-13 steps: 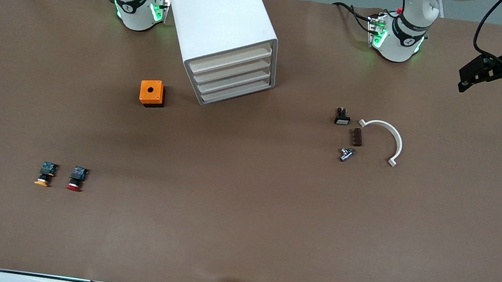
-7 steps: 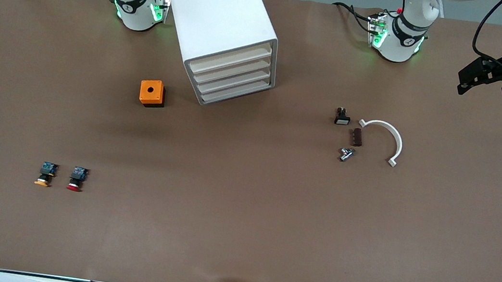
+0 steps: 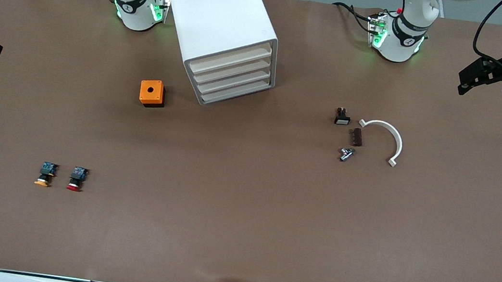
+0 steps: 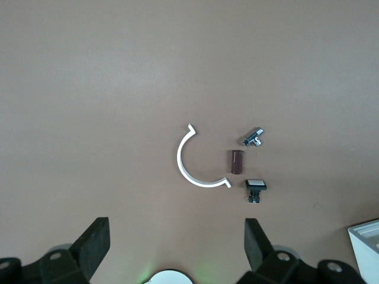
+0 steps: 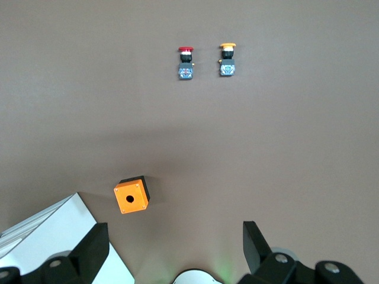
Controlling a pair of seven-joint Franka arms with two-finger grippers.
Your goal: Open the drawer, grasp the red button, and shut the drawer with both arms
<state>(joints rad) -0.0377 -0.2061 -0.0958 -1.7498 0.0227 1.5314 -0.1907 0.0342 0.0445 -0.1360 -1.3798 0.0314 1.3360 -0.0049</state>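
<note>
1. White cabinet (image 3: 223,30) houses four shallow trays; the drawer (image 3: 230,58), uppermost of the four, sits fully closed, its cream front flush with the three below.
2. The left gripper (image 4: 173,251) hangs in the air over bare table at the left arm's end, well apart from the cabinet. Its fingers (image 4: 95,244) are spread wide and hold nothing.
3. The right gripper (image 5: 172,251) hangs high at the right arm's end of the table, with the cabinet's corner and an orange cube (image 5: 132,195) well off to its side. Its fingers (image 5: 93,247) are likewise spread wide and empty.
4. The button (image 3: 76,178) lies on its side on the table, well apart from both grippers and far below the right one, just beside an orange-capped button (image 3: 46,174). Both rest closer to the front camera than the cube.
5. Handling, as a judgement: the button appears light, rigid and small, and the round red cap would likely slip or roll. A grasp across the flat sides of the black body (image 5: 186,58) looks safest, with the fingers kept clear of the orange-capped neighbour.
6. The drawer appears light and stiff. No handle is discernible, so the front lip seems the only purchase; the cabinet may slide unless one arm braces it.
7. No step of the task is done yet.
</note>
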